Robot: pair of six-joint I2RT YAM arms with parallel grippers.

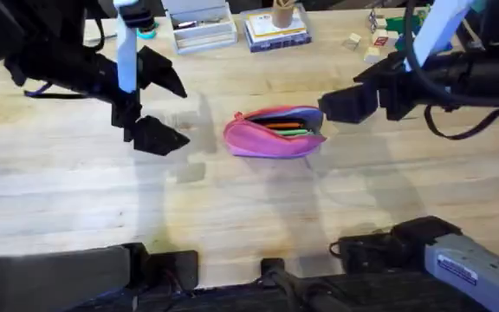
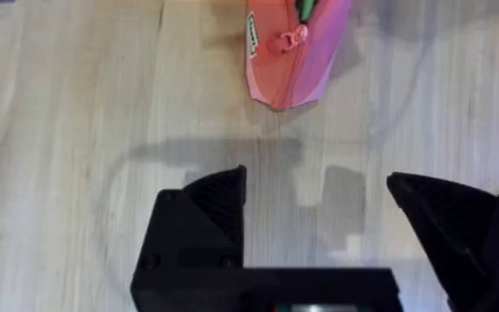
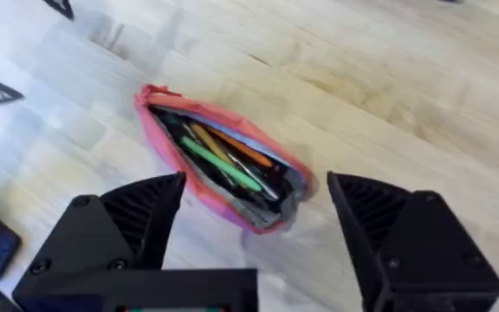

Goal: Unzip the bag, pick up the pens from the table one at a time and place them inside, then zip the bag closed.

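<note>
While both grippers hang wide open and empty, the bag lies unzipped mid-table, long side running left to right, pens inside. The right gripper sits just beside its right end; the left gripper is farther off. Behind, boxes and small blocks stand along the wooden table's far edge.

the bag lies on the table about midway between its left and right edges, nearer the far edge than the near one, with its opening gaping. pens lie inside it, along its length. the left gripper hangs over the table left of the bag, well apart from it, fingers spread. the right gripper hangs just beside the bag's right end, fingers spread. boxes and small blocks stand along the far edge behind the bag.
</note>
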